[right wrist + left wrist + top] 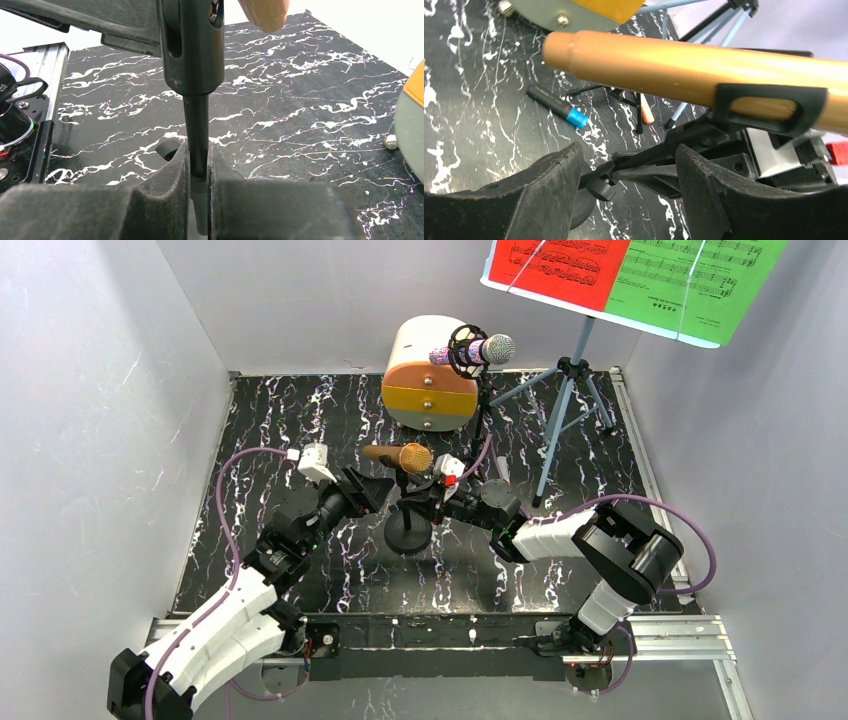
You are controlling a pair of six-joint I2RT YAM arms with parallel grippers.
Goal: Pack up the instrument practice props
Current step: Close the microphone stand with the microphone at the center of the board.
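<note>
Top external view: the black marbled table point(270, 420) carries all items. The pale-blue sheet-music tripod point(566, 400) stands upright at the far right, with the red sheet point(560, 265) and green sheet point(700, 285) side by side on its tilted desk. The cream-and-orange cabinet point(425, 380) sits far centre. The purple microphone point(480, 350) is mounted just beside it, silver head pointing right.

The gold microphone point(398, 456) lies near level at mid-table, long axis left to right. Its mesh head is to the right and its butt end to the left, and it is clipped in the black mic stand point(408, 530).

The right gripper point(200, 195) is clamped on that stand's upright post. The left gripper point(629, 185) has its jaws apart just below the butt end and holds nothing.
</note>
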